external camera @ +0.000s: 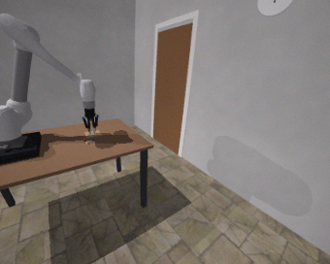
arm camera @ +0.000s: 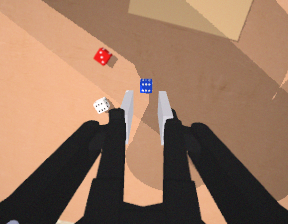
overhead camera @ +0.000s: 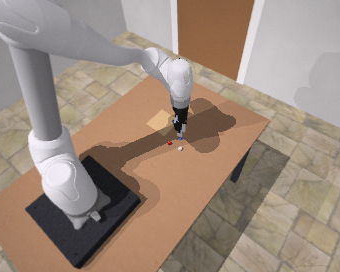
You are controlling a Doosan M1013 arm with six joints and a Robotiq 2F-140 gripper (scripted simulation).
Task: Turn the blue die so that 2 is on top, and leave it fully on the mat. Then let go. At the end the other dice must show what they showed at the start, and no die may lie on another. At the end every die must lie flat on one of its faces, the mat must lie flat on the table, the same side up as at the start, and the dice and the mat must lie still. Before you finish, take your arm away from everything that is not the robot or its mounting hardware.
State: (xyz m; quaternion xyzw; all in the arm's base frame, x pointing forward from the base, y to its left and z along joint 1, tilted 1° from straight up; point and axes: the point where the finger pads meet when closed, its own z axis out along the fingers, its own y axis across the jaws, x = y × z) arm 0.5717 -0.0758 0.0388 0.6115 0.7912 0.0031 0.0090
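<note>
The blue die point(arm camera: 146, 85) lies on the bare table top, short of the tan mat point(arm camera: 195, 15), with six pips on the face I see. My gripper point(arm camera: 145, 102) hangs above the table just before the blue die. Its fingers are narrowed to a gap a little wider than the die, and nothing is between them. In the top view the fingertips point(overhead camera: 179, 131) are just above the blue die point(overhead camera: 180, 138). The red die point(arm camera: 102, 55) lies to the left and farther off. The white die point(arm camera: 101, 105) lies close beside my left finger.
The mat point(overhead camera: 159, 120) lies flat beyond the dice, partly in the arm's shadow. The arm's black base plate point(overhead camera: 81, 210) is at the table's near end. The far table edge point(overhead camera: 249, 145) is to the right of the dice.
</note>
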